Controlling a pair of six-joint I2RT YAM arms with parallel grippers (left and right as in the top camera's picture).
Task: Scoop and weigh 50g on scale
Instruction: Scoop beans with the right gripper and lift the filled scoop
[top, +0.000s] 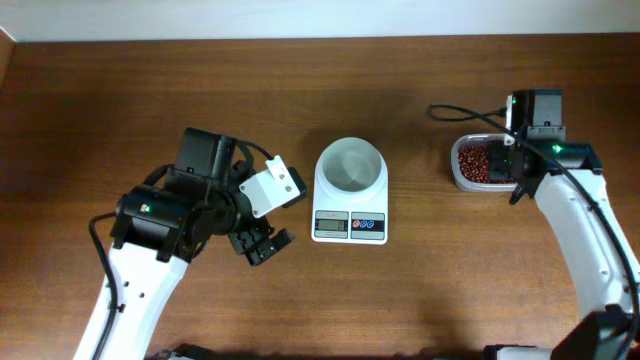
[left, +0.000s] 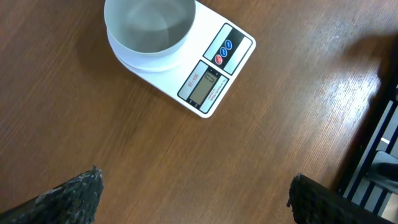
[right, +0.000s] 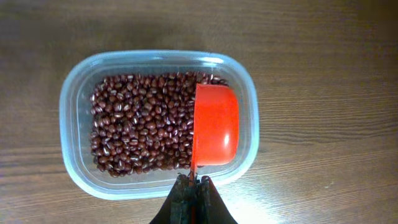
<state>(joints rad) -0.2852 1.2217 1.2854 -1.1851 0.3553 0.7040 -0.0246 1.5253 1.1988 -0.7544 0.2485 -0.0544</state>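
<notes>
Left jaws, at 8 o'clock of the scale (top: 350, 205), gape wide and hold nothing; the scale sits mid-surface, its bowl empty. Right jaws, at 3 o'clock, pinch the red scoop (right: 214, 124) by its handle above the tub (right: 65, 112) of beans (right: 137, 124). The scoop should probably be driven under the beans and lifted level.

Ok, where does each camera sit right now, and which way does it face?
Overhead: above the table, looking straight down; left arm and right arm show.
Left wrist: on the left arm, facing down at the scale; open left end effector at the bottom corners.
Right wrist: looking down into the bean tub; shut right end effector holds the red scoop.
Shared: overhead and left wrist see the scale; overhead and right wrist, the bean tub.
</notes>
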